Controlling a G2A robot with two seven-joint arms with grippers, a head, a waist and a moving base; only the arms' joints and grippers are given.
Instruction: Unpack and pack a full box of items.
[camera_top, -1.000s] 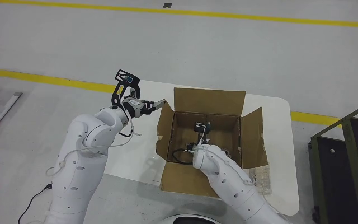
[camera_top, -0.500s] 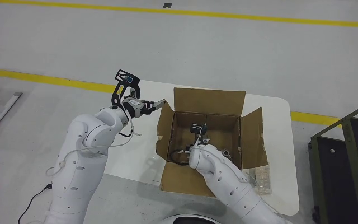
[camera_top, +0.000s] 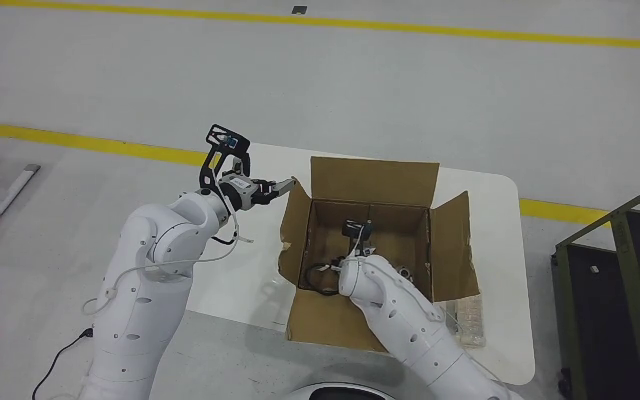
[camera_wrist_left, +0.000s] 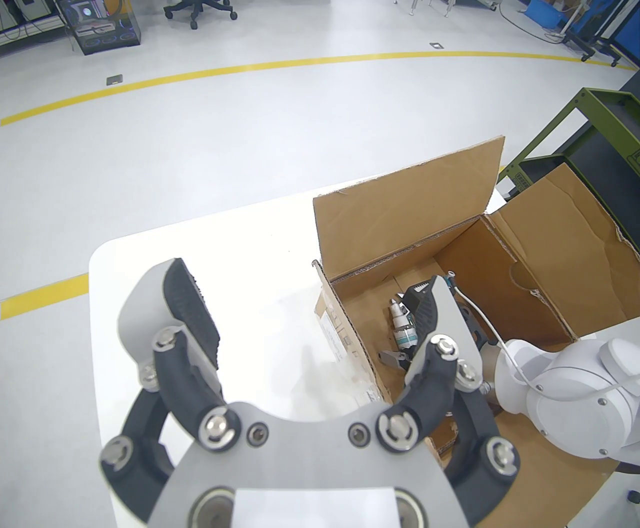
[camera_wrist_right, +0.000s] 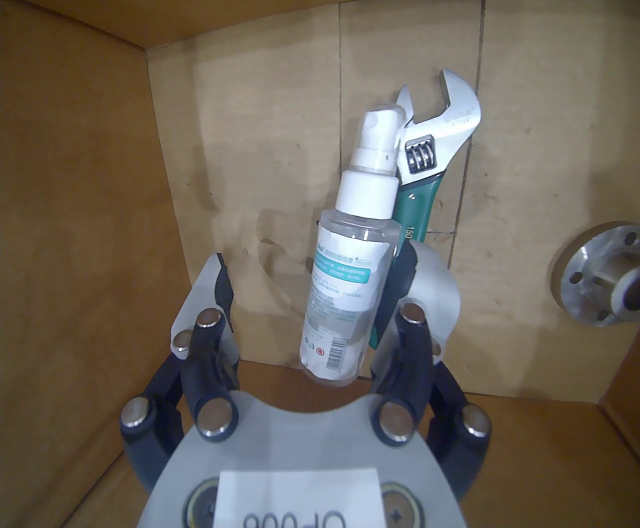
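An open cardboard box (camera_top: 375, 180) stands on the white table (camera_top: 490, 200). My right gripper (camera_wrist_right: 315, 265) is down inside it, open, with a clear spray bottle (camera_wrist_right: 350, 280) lying between its fingers and resting against one finger (camera_wrist_right: 425, 280). A gap remains on the bottle's other side. A green-handled adjustable wrench (camera_wrist_right: 435, 145) lies partly under the bottle. From above, the right gripper (camera_top: 356, 232) sits mid-box. My left gripper (camera_top: 283, 186) hangs open and empty above the table beside the box's left flap; the left wrist view shows the left gripper (camera_wrist_left: 310, 310) and the bottle (camera_wrist_left: 402, 327).
A metal flange (camera_wrist_right: 595, 280) lies on the box floor beside the wrench. Clear plastic packaging (camera_top: 465, 315) lies on the table right of the box. A green cart (camera_top: 590, 290) stands past the table's right edge. All the box's flaps stand open.
My right arm has shifted slightly toward the left inside the box. The left arm has stayed still.
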